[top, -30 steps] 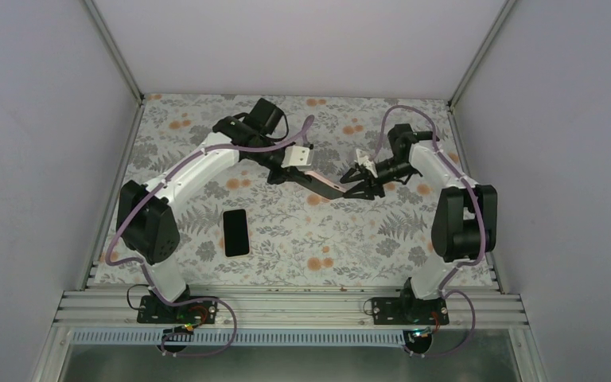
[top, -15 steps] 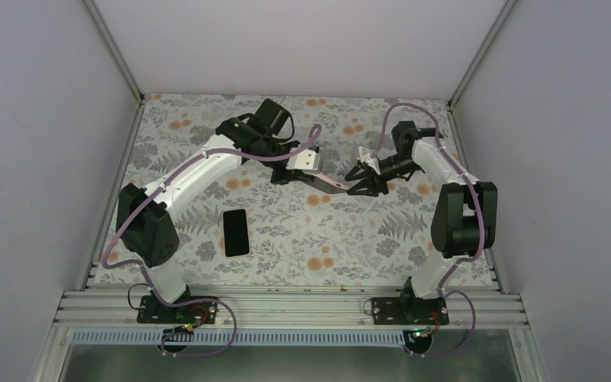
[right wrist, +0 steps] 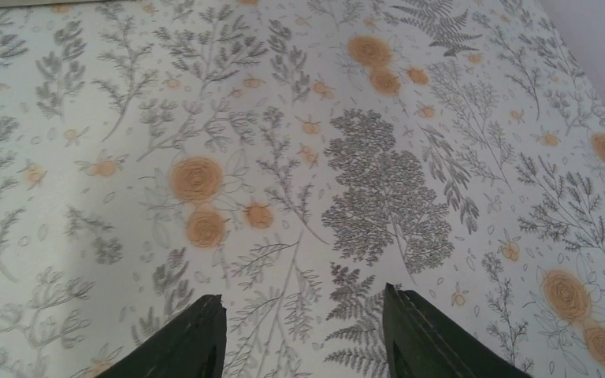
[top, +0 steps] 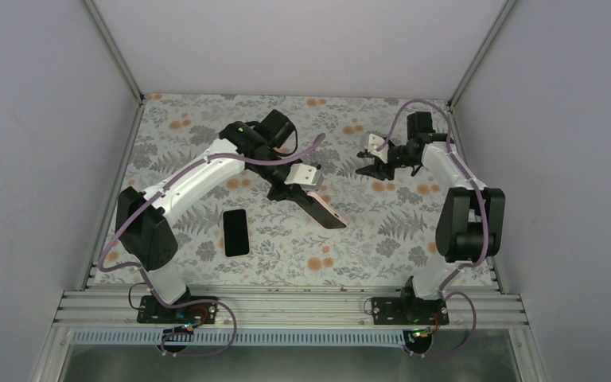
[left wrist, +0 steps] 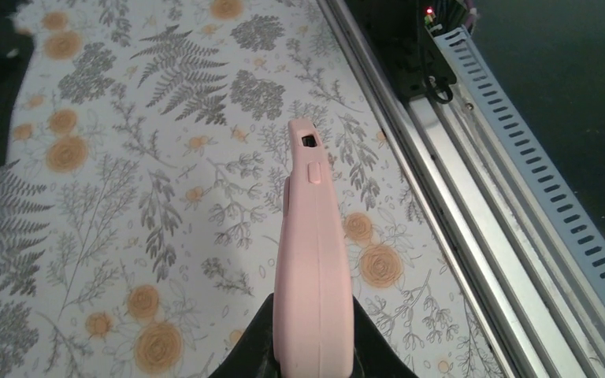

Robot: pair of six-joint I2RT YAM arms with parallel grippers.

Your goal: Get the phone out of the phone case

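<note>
The black phone (top: 236,231) lies flat on the floral mat, left of centre, out of its case. My left gripper (top: 301,193) is shut on the pink phone case (top: 324,211), held edge-on above the mat and pointing toward the near right. In the left wrist view the case (left wrist: 312,268) rises from between my black fingers, its side button and port cut-out showing. My right gripper (top: 370,169) is open and empty at the far right, above the mat. In the right wrist view my right gripper (right wrist: 303,335) has only mat between its fingers.
The floral mat (top: 366,239) covers the table. The aluminium rail (top: 286,306) runs along the near edge and also shows in the left wrist view (left wrist: 457,197). Grey walls enclose the left, far and right sides.
My right gripper drew back to the far right, still open. My left gripper swung the case toward the near right. The phone has not moved.
</note>
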